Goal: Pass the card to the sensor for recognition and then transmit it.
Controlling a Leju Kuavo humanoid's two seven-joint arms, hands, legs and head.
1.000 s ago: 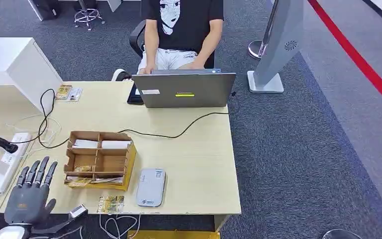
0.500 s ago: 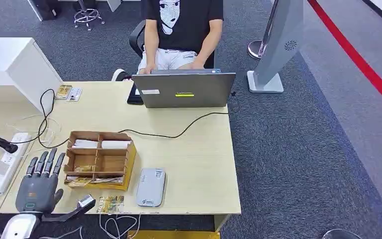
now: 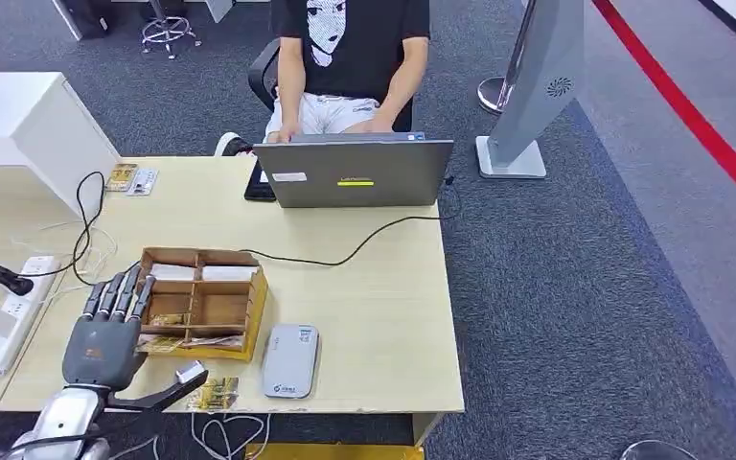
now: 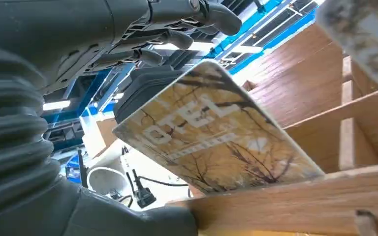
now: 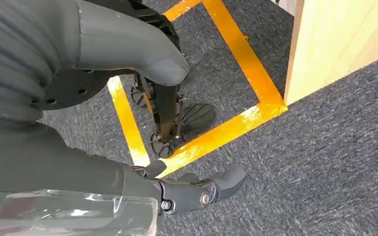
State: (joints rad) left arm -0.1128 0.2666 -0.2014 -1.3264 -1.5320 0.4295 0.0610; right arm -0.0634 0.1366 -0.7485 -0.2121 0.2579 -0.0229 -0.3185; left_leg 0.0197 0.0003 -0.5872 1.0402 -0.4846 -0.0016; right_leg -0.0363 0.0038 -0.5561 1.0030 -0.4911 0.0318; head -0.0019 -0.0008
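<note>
My left hand [image 3: 105, 331] is spread flat, holding nothing, fingers over the near-left corner of the cardboard divider box [image 3: 206, 307]. To pick cleanly, I should pinch one edge of the hotel card [image 4: 211, 137] leaning in that compartment. My right hand [image 5: 197, 189] hangs empty, loosely spread. The card reader [image 3: 290, 359] lies just right of the box.

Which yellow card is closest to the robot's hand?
The card lying in the wooden box, in the near compartment right by the left hand. The loose card near the table's front edge lies farther off.
</note>
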